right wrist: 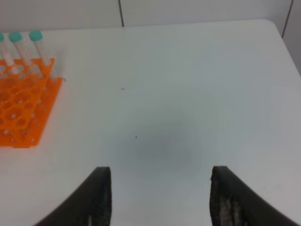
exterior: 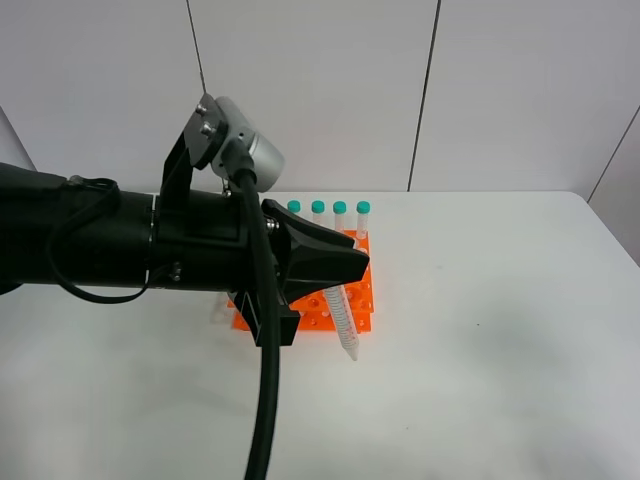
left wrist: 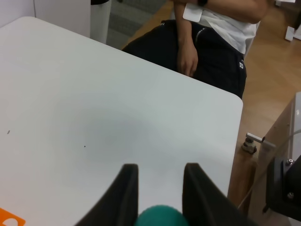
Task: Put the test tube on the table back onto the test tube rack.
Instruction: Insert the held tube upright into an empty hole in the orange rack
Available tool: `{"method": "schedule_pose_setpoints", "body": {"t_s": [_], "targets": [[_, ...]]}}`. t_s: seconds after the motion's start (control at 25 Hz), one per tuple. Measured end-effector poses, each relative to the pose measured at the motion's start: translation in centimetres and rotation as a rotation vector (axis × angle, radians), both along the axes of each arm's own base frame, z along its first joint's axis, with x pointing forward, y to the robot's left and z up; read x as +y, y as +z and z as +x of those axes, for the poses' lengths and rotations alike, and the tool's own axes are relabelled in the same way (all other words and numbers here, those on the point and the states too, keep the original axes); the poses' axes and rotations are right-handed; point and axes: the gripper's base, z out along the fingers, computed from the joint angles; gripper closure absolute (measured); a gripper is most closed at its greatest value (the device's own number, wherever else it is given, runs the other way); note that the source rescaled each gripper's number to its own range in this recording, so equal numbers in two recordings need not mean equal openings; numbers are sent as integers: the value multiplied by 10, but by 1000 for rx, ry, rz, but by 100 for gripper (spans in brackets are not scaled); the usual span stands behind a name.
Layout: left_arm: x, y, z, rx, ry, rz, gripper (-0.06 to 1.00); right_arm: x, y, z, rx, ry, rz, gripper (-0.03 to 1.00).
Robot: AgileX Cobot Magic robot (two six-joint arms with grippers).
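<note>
My left gripper is shut on a clear test tube. The tube hangs slightly tilted, tip down, over the front right part of the orange test tube rack. I cannot tell whether its tip is inside a hole. In the left wrist view its teal cap sits between the black fingers, with an orange rack corner below. Several teal-capped tubes stand in the rack's back row. My right gripper is open and empty over the white table, to the right of the rack.
The left arm's black body and cable hide the rack's left part. A seated person is beyond the table's edge in the left wrist view. Bare tabletop lies to the right of the rack.
</note>
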Motion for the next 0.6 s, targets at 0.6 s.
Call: {"method": "schedule_pose_setpoints", "body": {"t_s": [0.6], "targets": [[0,0,0,0,-1,0,94,-1,-10,5,34,-10,-9,50]]}}
